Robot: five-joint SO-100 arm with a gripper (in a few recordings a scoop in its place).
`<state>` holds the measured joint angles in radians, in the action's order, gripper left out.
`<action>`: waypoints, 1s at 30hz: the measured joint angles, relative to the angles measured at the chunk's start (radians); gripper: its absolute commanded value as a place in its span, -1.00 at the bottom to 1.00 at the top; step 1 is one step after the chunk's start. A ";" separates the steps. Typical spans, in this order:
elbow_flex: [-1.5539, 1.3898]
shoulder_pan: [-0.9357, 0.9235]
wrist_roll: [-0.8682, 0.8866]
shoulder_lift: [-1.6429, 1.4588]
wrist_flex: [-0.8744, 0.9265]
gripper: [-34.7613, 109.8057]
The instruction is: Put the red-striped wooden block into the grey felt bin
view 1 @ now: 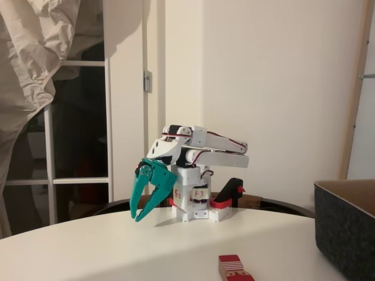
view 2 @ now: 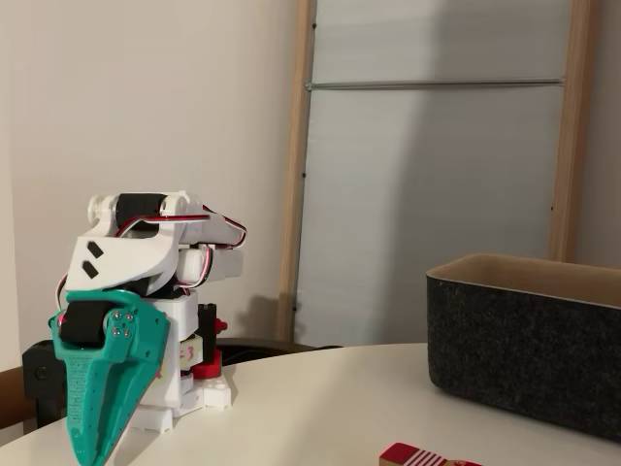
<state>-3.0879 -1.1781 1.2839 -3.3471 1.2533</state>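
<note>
Charcoal felt, the grey felt bin [view 2: 529,340] sits open-topped on the pale round tabletop [view 1: 117,246] before bare walls, ready to receive. The folded arm parks its teal pincer [view 1: 140,213], slightly spread, holding nothing. The red-striped wooden block [view 1: 232,267] lies free nearby, probably awaiting pickup.

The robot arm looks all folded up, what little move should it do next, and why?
Probably unfold and reach forward toward the red-striped wooden block. The teal tool hangs near the base, holding nothing, far from the block, which lies on the white table outside the grey felt bin.
</note>
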 measured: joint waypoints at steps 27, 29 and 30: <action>0.000 0.002 0.140 0.000 -0.580 -0.52; 0.000 0.002 0.156 0.000 -0.669 -0.52; 0.000 0.002 0.167 0.000 -0.712 -0.52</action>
<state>-3.0879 -1.1766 1.4511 -3.3471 0.5415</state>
